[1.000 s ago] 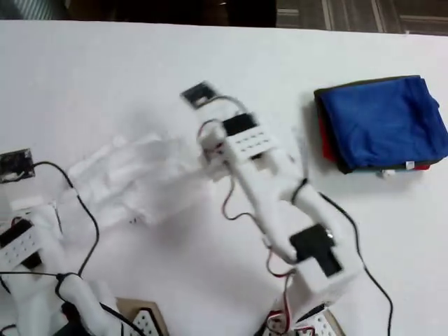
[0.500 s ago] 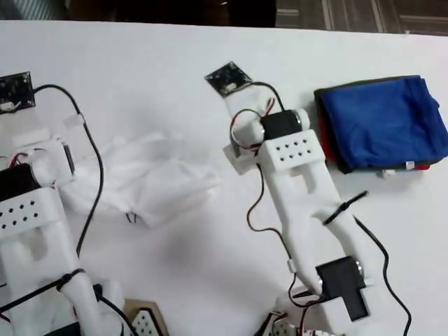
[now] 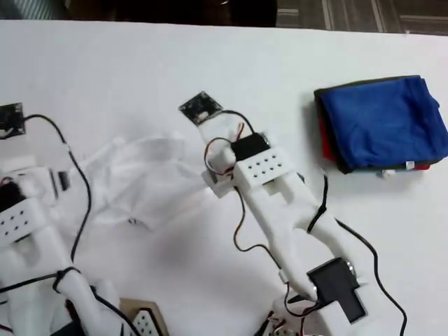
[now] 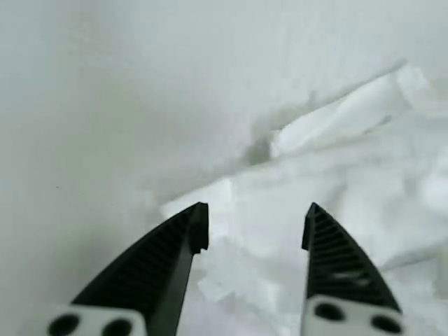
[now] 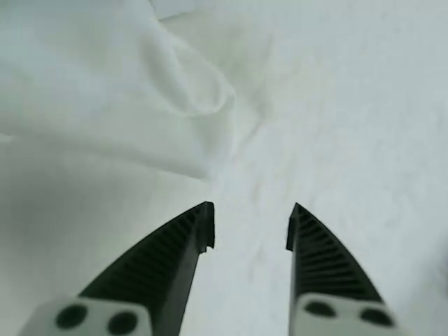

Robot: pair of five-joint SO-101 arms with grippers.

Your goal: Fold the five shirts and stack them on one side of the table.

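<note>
Though crumpled, shirt edge (image 4: 225,194) at left gripper (image 4: 253,227).

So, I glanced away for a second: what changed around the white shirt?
The right arm swung off toward the folded stack, then back; the right end effector is open beside the edge of the white shirt. The left arm pushed forward, then eased back; the left end effector is open over the shirt. The stack stayed put.
</note>
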